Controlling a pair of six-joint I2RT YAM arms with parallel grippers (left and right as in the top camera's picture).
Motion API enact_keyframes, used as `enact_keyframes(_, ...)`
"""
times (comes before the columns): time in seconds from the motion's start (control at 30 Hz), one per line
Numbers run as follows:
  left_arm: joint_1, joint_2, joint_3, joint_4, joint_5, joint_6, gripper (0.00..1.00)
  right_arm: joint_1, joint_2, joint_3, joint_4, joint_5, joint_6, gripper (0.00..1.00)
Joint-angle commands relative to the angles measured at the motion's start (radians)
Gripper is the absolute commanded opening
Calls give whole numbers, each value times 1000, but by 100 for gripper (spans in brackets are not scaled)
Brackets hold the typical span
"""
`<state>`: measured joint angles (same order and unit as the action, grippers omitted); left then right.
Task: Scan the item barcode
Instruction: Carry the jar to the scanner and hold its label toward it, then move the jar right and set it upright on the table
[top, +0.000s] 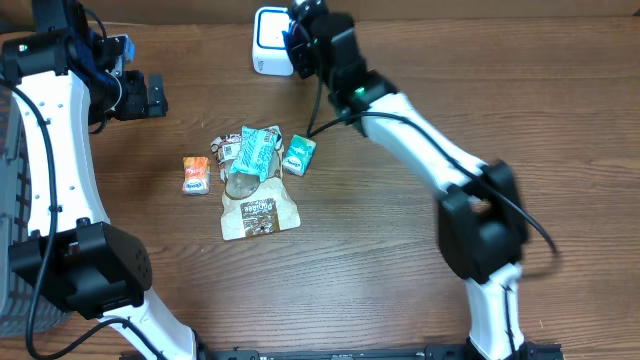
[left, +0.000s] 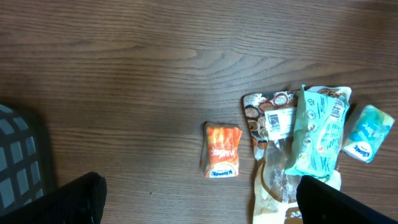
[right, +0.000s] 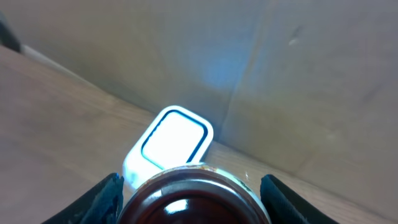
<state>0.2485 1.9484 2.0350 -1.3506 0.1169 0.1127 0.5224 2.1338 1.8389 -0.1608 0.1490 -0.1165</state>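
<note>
Round item (right: 189, 200) clamped in R jaws, hidden overhead, scanner (right: 174, 140) beyond, L jaws apart.

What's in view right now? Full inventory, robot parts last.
table: 1, brown wood, under everything
scanner: 1, white with blue trim, far edge
round container: 1, dark red top, in right gripper at scanner
mint pouch: 1, mint green, centre, atop brown pouch
brown pouch: 1, brown and beige, centre
orange pack: 1, orange, left of pouches
tissue pack: 1, teal, right of mint pouch
basket: 1, grey, left edge
left gripper: 1, black, open, empty, far left
right gripper: 1, black, holding round container
</note>
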Motion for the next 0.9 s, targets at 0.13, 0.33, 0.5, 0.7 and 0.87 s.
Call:
enact_keyframes(0.13,-7,-16,-5,1,6,22,100,-64,-298,28,-516,-20,188,14)
enact_keyframes(0.33,-7,-16,-5,1,6,22,100,-154,-288,17,-864,-20,311,13)
enact_keyframes(0.5,-7,-16,-5,1,6,22,100,-228,-274,-90,-830,-20,327,17)
enact_keyframes(0.7,-7,-16,-5,1,6,22,100,-297,-274,-281,-616,-20,326,16)
enact_keyframes(0.87,-7,-16,-5,1,7,22,100,-311,-274,-406,-497,-20,326,16)
